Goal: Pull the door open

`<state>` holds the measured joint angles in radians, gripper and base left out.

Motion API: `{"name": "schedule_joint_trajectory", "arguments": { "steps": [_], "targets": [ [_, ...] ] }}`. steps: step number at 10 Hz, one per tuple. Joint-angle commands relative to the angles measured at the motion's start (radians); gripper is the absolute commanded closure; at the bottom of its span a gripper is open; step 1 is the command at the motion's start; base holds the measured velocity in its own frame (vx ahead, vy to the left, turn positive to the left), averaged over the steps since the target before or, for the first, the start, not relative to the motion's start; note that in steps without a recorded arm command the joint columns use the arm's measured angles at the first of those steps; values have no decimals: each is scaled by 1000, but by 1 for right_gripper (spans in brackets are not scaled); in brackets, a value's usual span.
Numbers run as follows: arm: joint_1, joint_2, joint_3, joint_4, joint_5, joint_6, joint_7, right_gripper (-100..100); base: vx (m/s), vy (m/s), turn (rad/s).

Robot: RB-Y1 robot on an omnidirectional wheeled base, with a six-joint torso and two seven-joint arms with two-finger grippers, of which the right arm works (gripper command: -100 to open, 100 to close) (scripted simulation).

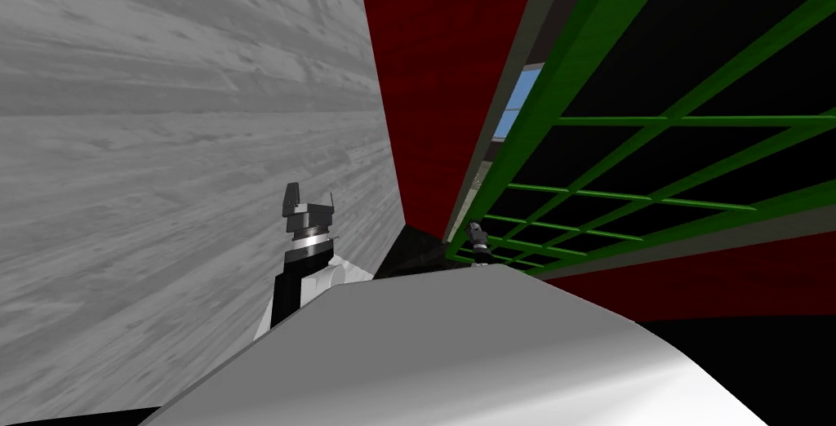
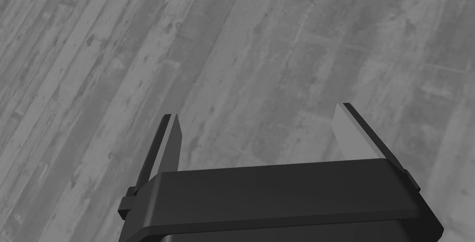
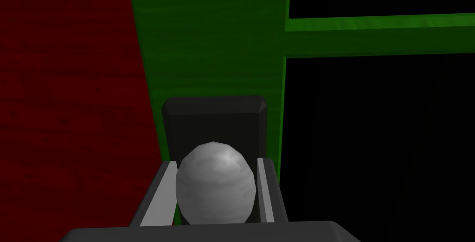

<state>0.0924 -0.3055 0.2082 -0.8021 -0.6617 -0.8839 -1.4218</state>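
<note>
Knob (image 3: 215, 183) inside right pincer (image 3: 216, 162), on plate (image 3: 213, 118) at door (image 3: 208, 35) edge, wall (image 3: 69, 91) beside door, left pincer (image 2: 257, 110) facing side wall.

Right tool (image 1: 478, 232) at green door (image 1: 588, 37) — left tool (image 1: 311, 195) facing grey wall (image 1: 163, 201).

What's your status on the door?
Right hand shut on the grey knob. Left hand open, idle facing grey planks. Green door frame beside red wall; nothing seen blocking.
</note>
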Motion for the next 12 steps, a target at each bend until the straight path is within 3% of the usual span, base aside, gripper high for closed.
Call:
{"name": "schedule_joint_trajectory", "arguments": {
  "steps": [1, 5, 12],
  "targets": [
    [-1, 2, 1, -1, 0, -2, -1, 100, 0, 0, 0],
    [-6, -12, 33, 1, -10, -4, -7, 100, -114, 8, 50],
    [-24, -49, 134, 4, -40, -20, -30, 100, -176, -18, 77]
  ]
}}
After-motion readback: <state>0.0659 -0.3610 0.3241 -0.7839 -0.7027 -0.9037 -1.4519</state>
